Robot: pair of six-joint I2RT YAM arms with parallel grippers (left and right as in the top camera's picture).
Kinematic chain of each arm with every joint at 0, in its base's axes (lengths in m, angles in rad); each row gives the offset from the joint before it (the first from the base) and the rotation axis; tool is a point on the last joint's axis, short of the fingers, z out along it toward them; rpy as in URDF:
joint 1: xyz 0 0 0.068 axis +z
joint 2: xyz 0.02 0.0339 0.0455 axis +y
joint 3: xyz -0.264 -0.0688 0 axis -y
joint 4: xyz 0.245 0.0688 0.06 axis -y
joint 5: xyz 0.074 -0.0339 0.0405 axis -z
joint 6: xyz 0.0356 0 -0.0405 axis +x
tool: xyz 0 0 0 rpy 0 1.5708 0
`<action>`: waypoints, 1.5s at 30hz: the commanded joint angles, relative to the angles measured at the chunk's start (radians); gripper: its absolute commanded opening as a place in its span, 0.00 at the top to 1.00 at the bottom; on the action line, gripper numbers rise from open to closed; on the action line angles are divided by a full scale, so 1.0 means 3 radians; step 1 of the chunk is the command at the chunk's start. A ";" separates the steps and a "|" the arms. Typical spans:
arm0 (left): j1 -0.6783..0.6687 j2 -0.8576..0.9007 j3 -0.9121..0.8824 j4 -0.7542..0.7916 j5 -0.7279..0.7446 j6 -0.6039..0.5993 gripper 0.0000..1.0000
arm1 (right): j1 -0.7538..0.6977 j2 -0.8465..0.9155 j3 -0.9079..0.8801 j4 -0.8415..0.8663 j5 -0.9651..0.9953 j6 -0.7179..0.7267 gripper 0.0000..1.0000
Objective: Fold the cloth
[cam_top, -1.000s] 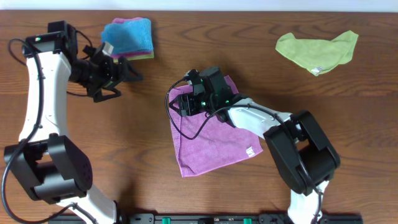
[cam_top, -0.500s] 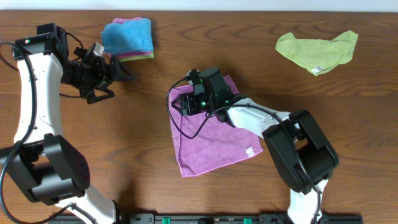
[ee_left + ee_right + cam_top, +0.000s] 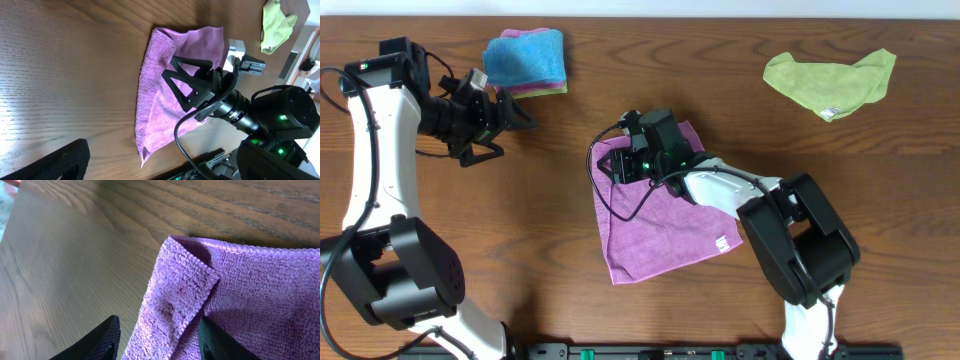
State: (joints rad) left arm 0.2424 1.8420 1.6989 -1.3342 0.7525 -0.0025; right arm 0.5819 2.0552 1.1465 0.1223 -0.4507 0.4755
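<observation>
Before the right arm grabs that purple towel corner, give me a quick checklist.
1. Right gripper open: ok.
2. Corner of purple towel between its fingers: ok.
3. Towel flat: not ok, that corner is curled over.
4. Left gripper open, empty, clear of towel: ok.
5. Lime-green cloth and blue folded cloth apart from towel: ok.
6. Fingertip height above table: cannot tell.

The cloth (image 3: 665, 225) lies centre frame — the right gripper (image 3: 618, 166) over its upper-left corner; a green cloth (image 3: 830, 80) sits upper right.
</observation>
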 commanded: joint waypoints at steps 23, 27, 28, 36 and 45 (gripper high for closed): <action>0.0020 -0.0022 0.0064 0.0037 0.0000 0.0023 0.05 | 0.0308 0.0193 0.0516 0.0220 0.0033 0.0195 0.90; 0.0020 -0.0020 0.0064 0.0036 0.0000 0.0023 0.05 | 0.0355 0.0248 0.0537 0.0200 0.0033 0.0196 0.89; 0.0020 -0.0022 0.0064 0.0036 0.0000 0.0023 0.05 | 0.0364 0.0258 0.0537 0.0184 0.0033 0.0196 0.88; 0.0020 -0.0020 0.0064 0.0036 0.0000 0.0023 0.05 | 0.0488 0.0303 0.0537 0.0163 0.0032 0.0131 0.60; 0.0020 -0.0020 0.0064 0.0034 0.0001 0.0022 0.05 | 0.0599 0.0303 0.0537 0.0164 0.0034 0.0131 0.60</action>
State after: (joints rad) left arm 0.2424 1.8420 1.6989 -1.3231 0.7525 -0.0025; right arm 0.7483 2.1395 1.2953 0.1719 -0.4442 0.5301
